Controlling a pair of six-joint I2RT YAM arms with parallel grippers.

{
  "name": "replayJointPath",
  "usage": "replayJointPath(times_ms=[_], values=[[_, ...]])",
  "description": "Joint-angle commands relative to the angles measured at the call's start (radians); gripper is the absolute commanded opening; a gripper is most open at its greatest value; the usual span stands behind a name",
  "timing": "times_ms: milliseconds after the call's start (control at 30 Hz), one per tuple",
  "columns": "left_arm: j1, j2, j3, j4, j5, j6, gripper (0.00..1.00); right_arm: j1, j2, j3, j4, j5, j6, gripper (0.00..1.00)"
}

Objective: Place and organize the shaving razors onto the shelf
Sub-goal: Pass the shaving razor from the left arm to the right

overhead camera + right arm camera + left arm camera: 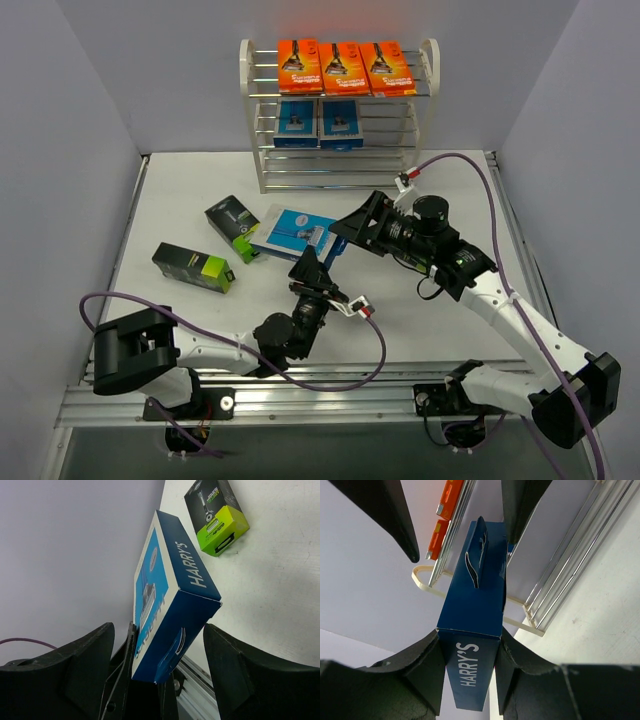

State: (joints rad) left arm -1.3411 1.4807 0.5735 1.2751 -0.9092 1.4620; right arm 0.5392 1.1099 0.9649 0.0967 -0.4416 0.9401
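While the left tool (468,631) clamps the flat blue cardboard razor pack (475,580) aloft near the centre of the white surface (450,300), the right tool (157,626) straddles it, jaws wide, not touching. The white metal-rod shelf (340,110) stands at the far edge.

1. A matte white tabletop (180,190) forms the floor of the enclosure. It also shows as a pale surface in the right wrist view (280,580).
2. A plain pale grey back wall (330,20) stands along the tabletop's far edge.
3. A left wall (60,150) and a right wall (590,130), the same pale grey, close the two sides and meet the tabletop along its edges.
4. A ribbed silver metal rail (330,400) runs from left to right along the tabletop's near edge.
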Motion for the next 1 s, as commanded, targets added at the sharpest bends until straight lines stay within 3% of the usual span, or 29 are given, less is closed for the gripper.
replayJointPath(times_ms=[0, 767, 967], values=[[-0.007, 0.019, 0.031, 0.247, -0.013, 0.063, 0.02, 0.008, 0.002, 0.012, -0.005, -0.009, -0.018, 0.67], [-0.007, 0.021, 0.043, 0.294, -0.036, 0.093, 0.02, 0.015, 0.045, -0.04, 0.023, -0.032, 0.0, 0.66], [-0.01, 0.02, 0.045, 0.293, -0.039, 0.083, 0.02, 0.019, 0.056, -0.061, 0.092, -0.052, 0.032, 0.59]])
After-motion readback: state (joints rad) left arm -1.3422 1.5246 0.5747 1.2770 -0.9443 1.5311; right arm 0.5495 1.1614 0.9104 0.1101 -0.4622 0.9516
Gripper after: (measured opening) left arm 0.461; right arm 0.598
